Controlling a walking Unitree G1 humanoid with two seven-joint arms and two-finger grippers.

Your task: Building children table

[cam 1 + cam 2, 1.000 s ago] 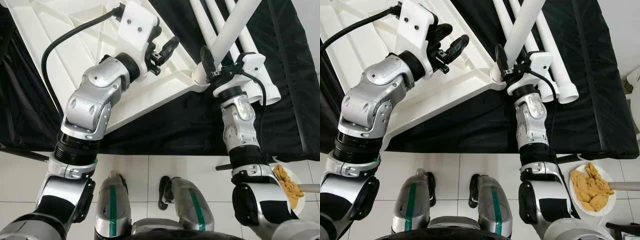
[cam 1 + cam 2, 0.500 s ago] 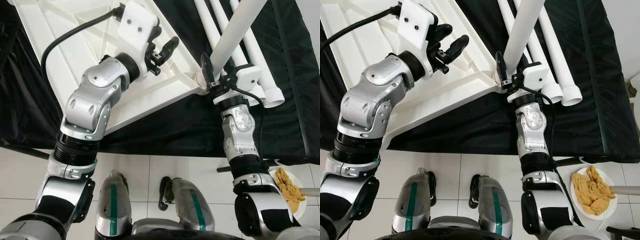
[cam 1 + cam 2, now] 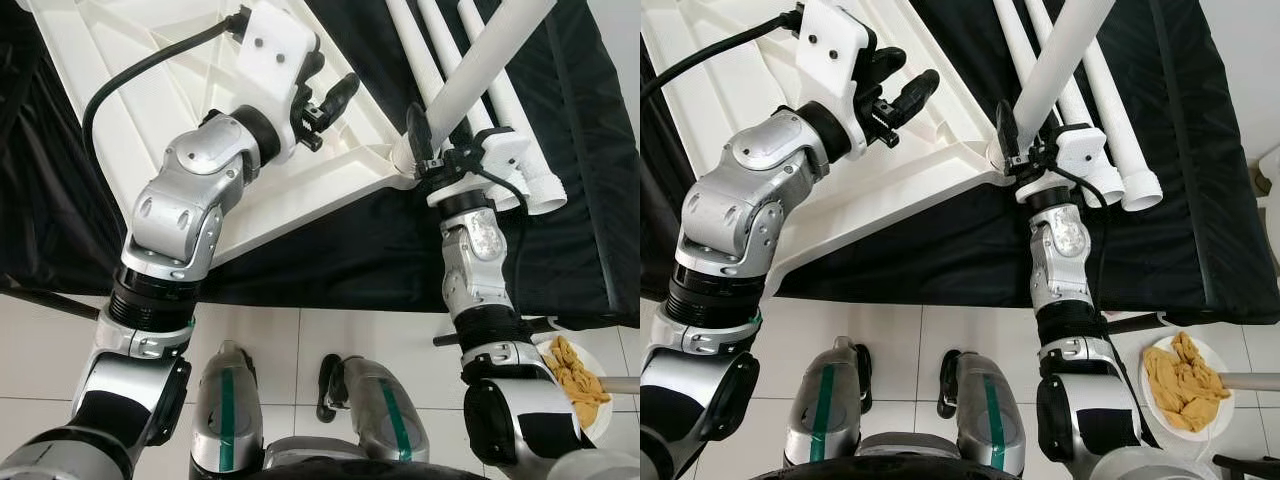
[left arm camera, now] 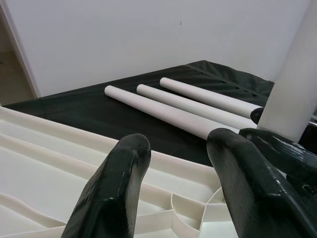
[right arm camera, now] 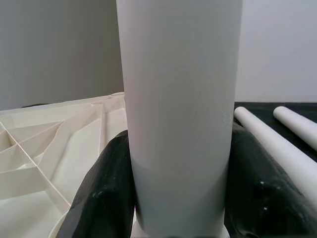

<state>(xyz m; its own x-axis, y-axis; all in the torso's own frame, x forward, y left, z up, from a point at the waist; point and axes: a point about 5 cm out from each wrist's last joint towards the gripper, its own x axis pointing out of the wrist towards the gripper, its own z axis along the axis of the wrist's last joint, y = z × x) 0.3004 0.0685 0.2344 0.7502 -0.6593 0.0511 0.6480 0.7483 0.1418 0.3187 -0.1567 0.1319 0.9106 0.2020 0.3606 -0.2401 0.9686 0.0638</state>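
Right gripper (image 3: 432,150) clamped on a white table leg (image 3: 480,65): one black finger each side of the tube, low down, just above the corner socket of the upturned white tabletop (image 3: 150,80). Leg stands tilted; whether it is seated in the socket is hard to tell. Left gripper (image 3: 330,100) hovers over the tabletop's ribbed underside, fingers parted, holding nothing. Three spare legs (image 4: 198,106) lie on the black cloth (image 3: 570,150).

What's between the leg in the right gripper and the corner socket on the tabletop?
Nothing visible. The right gripper is shut on the table leg, whose lower end already stands at the corner socket of the upturned tabletop. The left gripper hovers open over the tabletop beside it, apart from the leg.
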